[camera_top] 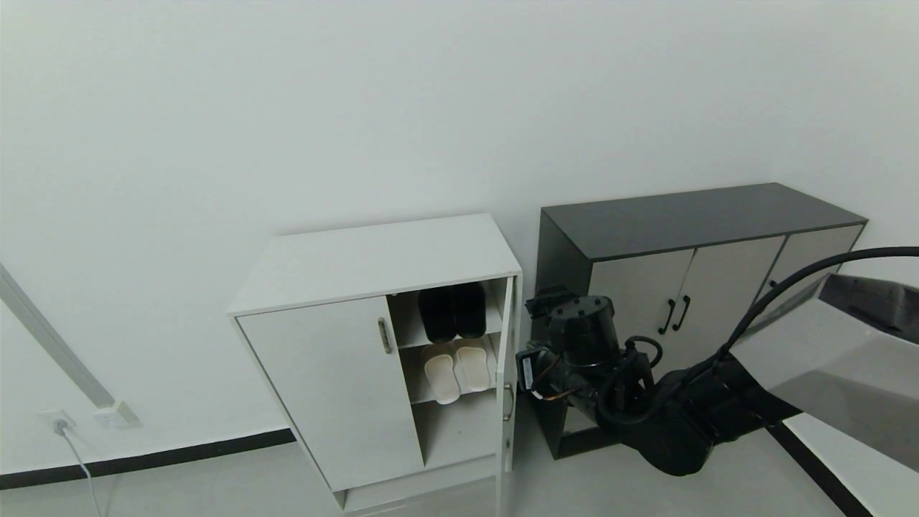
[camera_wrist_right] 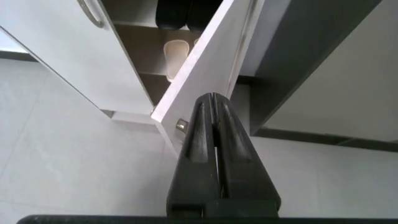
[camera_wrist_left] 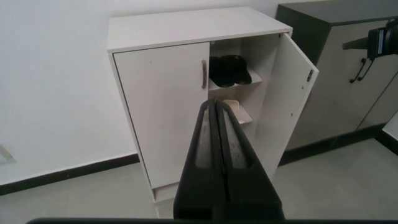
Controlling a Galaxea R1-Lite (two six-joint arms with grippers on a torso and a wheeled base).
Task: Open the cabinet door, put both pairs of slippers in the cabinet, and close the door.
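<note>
Black slippers point(camera_top: 452, 312) and white slippers point(camera_top: 456, 370) are inside; the right claw point(camera_wrist_right: 214, 109), pressed together, is just beside the door point(camera_wrist_right: 205, 68), probably to push it.

No text, label, number or sign is legible on the cabinet point(camera_top: 330, 388) or anything around it.

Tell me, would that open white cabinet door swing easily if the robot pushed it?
The open cabinet door is a thin flat panel, so it probably swings shut under a light push. It looks stiff, unlikely to flex. Its smooth face might let the right gripper slide.
</note>
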